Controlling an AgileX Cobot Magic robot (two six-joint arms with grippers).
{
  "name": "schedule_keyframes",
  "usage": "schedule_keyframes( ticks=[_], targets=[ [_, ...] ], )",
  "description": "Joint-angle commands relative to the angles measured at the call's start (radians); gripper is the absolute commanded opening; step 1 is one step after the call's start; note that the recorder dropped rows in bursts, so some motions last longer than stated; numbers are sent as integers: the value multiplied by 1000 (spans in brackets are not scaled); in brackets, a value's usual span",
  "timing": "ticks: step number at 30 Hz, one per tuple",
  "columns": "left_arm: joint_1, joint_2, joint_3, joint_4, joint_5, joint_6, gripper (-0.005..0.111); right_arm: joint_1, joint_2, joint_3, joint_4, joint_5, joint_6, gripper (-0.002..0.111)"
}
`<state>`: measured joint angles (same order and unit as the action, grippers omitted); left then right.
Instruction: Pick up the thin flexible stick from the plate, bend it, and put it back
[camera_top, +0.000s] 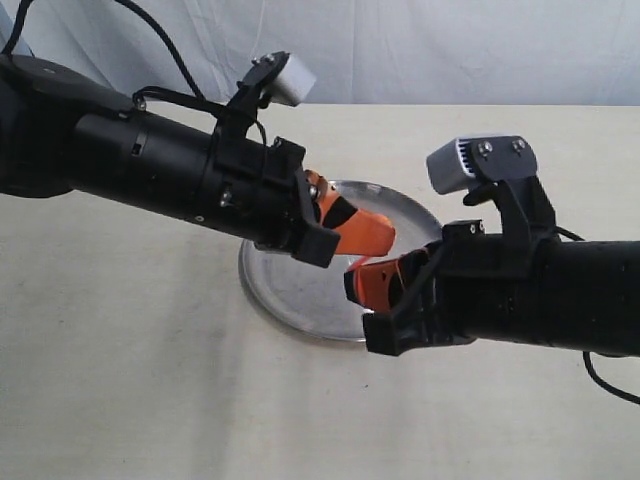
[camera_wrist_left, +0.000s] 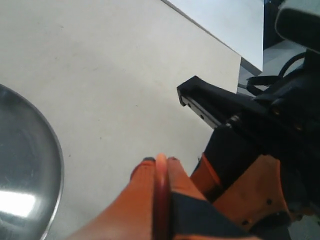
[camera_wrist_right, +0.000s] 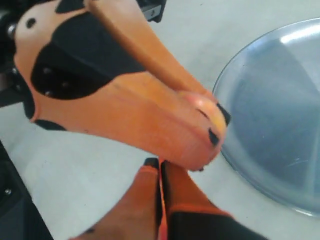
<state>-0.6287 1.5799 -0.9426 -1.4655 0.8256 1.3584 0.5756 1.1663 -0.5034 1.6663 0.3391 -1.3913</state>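
Over the middle of the desk (camera_top: 120, 400), above the shiny round steel plate (camera_top: 280, 295), the left gripper (camera_wrist_left: 160, 162) pinches the thin flexible stick (camera_wrist_left: 161, 192), a glossy red-orange sliver, between closed fingers; the right gripper (camera_wrist_right: 159, 165) apparently clamps it likewise.

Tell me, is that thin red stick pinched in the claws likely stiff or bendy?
Probably bendy: the stick is a thin sliver pinched in the left gripper. Probably light too: the right gripper holds it with just its tips. It may slip, being so narrow.
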Motion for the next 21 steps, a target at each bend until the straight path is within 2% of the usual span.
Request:
schedule_keyframes(
  ticks=[1,13,21],
  targets=[
    [-31,3,-6,-23,120,-38,0,25,-3,-40,-52,165,-53,-1],
    [-31,3,-6,11,113,-128,0,25,-3,-42,-270,157,-57,-1],
    [-31,3,-6,54,80,-214,0,25,-3,-42,-292,146,-154,-1]
  ],
)
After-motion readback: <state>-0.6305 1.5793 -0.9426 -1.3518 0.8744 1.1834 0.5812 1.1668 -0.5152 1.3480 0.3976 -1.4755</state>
